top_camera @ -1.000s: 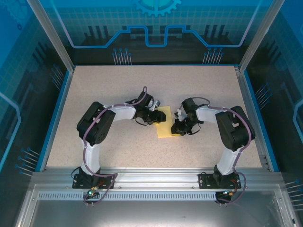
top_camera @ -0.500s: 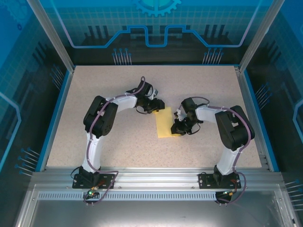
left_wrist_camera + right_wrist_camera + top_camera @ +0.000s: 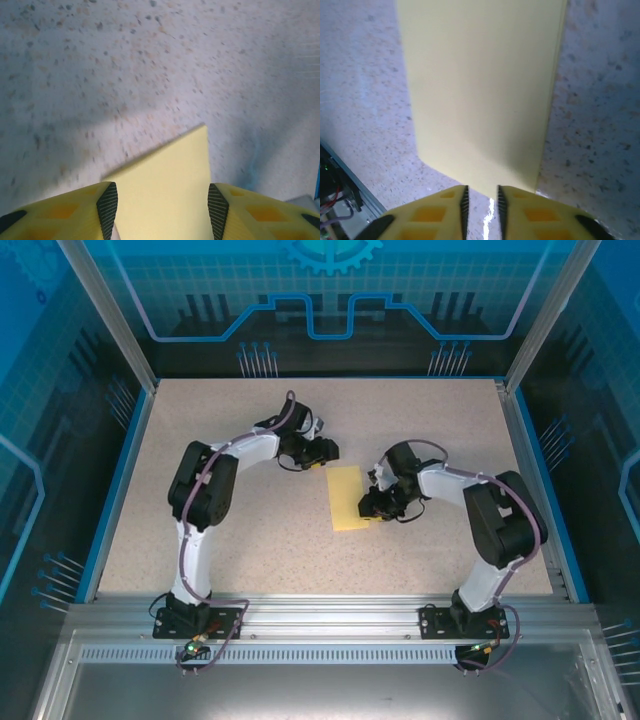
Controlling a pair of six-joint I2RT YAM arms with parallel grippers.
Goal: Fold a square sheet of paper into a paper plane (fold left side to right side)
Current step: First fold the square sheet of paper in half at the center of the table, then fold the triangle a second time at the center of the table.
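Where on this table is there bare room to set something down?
Bare: the far strip of table between the arms and back wall; the near strip between the yellow paper and front rail. Crowded: the centre, where left tool and right tool sit at the paper's edges.

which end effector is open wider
The left end effector: its jaws stand wide apart near a corner of the paper, while the right end effector has its jaws almost together at the paper's edge.
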